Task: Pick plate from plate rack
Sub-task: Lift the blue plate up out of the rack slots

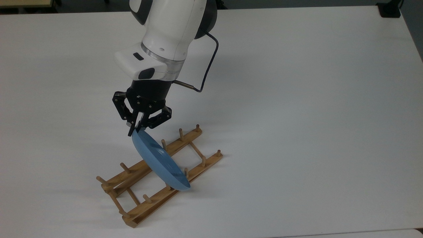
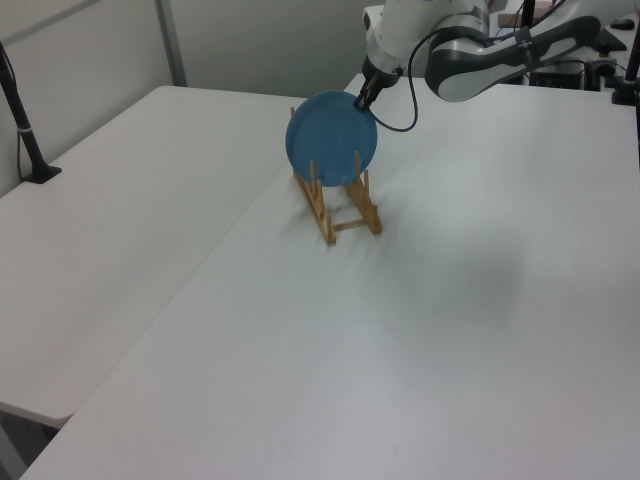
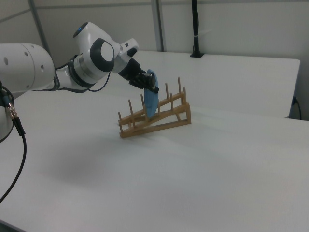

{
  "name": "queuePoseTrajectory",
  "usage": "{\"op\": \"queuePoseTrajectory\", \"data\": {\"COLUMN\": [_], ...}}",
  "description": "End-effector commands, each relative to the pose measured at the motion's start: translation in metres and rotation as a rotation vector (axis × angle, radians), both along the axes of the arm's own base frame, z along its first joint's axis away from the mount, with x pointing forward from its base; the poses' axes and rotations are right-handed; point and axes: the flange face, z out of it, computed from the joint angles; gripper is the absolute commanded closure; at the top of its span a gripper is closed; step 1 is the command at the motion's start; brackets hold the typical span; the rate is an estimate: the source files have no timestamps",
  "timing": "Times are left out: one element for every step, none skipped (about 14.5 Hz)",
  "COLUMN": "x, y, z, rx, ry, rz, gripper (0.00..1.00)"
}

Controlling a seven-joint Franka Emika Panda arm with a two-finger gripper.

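The blue plate [image 1: 160, 162] stands on edge between the pegs of the wooden plate rack [image 1: 155, 198], leaning toward the top view's left. My gripper [image 1: 135, 130] comes down from above and is shut on the plate's upper rim. In the left view the plate [image 2: 331, 138] faces the camera above the rack [image 2: 340, 208], and the gripper [image 2: 362, 96] holds its upper right edge. The right view shows the plate [image 3: 152, 104] edge-on in the rack [image 3: 159, 124], with the gripper [image 3: 153, 87] clamped near its top.
The rack sits on a white table [image 1: 297, 115]. A black cable [image 1: 208, 62] loops from the wrist. A black clamp base [image 1: 390, 10] sits at the far right corner. A second table [image 2: 120, 200] with a black post [image 2: 22, 120] adjoins on the left view's left.
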Motion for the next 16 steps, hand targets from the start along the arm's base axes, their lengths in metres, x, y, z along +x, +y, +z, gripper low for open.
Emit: {"op": "queuePoseTrajectory", "data": {"x": [0.0,-0.002,-0.003,-0.005,-0.008,-0.01,-0.013,-0.015,-0.018,-0.021,-0.023,-0.026,-0.028,-0.03,-0.031,-0.032], "y": [-0.001,-0.001,-0.001,-0.001,-0.003,-0.003,-0.003,-0.003,-0.003,-0.002,-0.003,-0.003,-0.003,-0.003,-0.002,0.0], "z": [0.014,0.023,0.029,0.037,0.046,0.055,0.064,0.071,0.08,0.088,0.095,0.101,0.103,0.103,0.102,0.103], "rx": [-0.017,-0.027,-0.042,-0.049,-0.05,-0.053,-0.054,-0.057,-0.058,-0.058,-0.056,-0.049,-0.042,-0.019,0.034,0.097], "ry": [-0.037,-0.05,-0.058,-0.068,-0.078,-0.089,-0.099,-0.106,-0.116,-0.127,-0.135,-0.14,-0.131,-0.114,-0.102,-0.092], "rz": [-0.002,0.002,0.006,0.007,0.005,0.006,0.006,0.006,0.006,0.007,0.003,-0.003,-0.018,-0.037,-0.057,-0.075], "gripper": [1.0,1.0,1.0,1.0,1.0,1.0,1.0,1.0,1.0,1.0,1.0,1.0,1.0,1.0,1.0,1.0]}}
